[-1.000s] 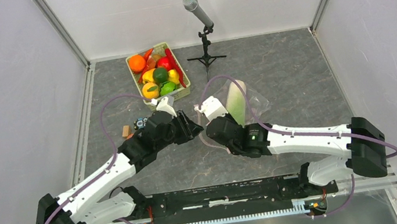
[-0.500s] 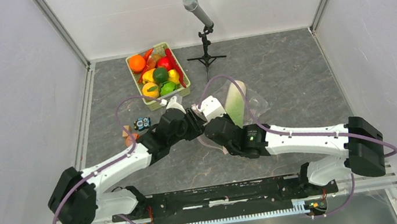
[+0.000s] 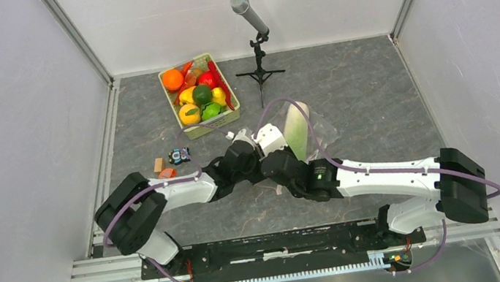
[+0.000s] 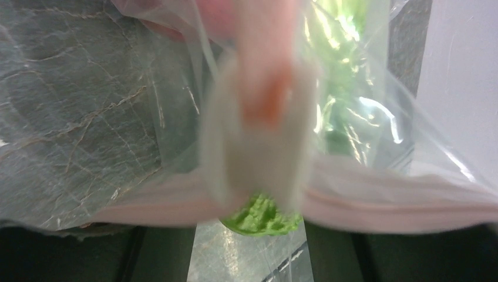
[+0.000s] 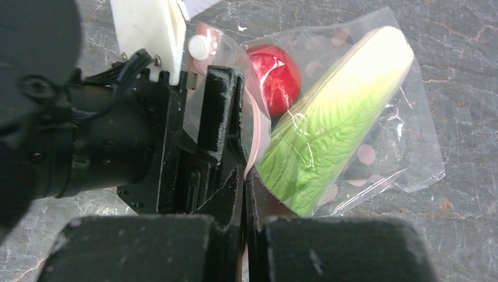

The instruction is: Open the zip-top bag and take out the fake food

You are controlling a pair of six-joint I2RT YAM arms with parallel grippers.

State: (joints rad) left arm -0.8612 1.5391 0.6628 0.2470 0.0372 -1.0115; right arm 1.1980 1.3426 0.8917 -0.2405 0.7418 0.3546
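Landmark is the green basket (image 3: 218, 122). Just nearer than it and to its right, the left gripper (image 3: 250, 153) has its jaws apart at the pink zip edge of the zip-top bag (image 5: 405, 147), with film between them; can't tell whether either finger grips it. Touching-close, on the side away from the basket, the right gripper (image 5: 244, 188) has its jaws together, clamped on the zip strip. The bag is held up at its mouth end, right of the basket and nearer, with its mouth facing both jaws. Inside, the red piece (image 5: 276, 76) sits by the mouth with the cabbage (image 5: 335, 123) alongside. The cabbage's long axis runs from the mouth toward the back, green end toward the jaws, pale end away. Both arms are at the mouth. The left one looks free, so it likely takes the opposite lip.
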